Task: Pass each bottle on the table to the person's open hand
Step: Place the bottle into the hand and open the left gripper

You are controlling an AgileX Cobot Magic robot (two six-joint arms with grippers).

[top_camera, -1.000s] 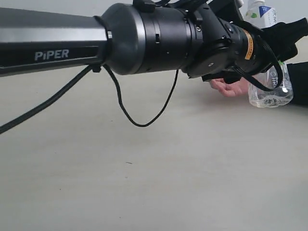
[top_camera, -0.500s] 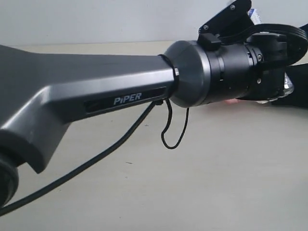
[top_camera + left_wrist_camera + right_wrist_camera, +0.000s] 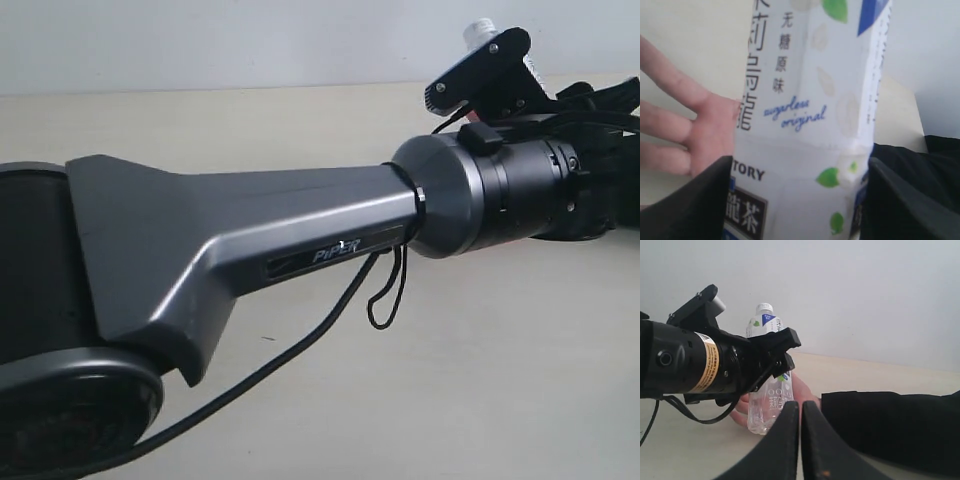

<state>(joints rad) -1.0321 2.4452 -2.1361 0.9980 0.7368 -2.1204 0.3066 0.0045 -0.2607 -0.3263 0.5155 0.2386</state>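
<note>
Squeezing the white dark-print bottle (image 3: pixel 805 100) at its label beside the person's open hand (image 3: pixel 700 135), the left gripper (image 3: pixel 796 200) carries a seemingly light, thin-walled, slippery load.

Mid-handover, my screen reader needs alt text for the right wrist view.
The left gripper holds a white-labelled bottle upright at a person's open hand, whose black sleeve lies along the pale table. In the foreground the right gripper points toward them, shut and empty. A plain wall is behind.
</note>
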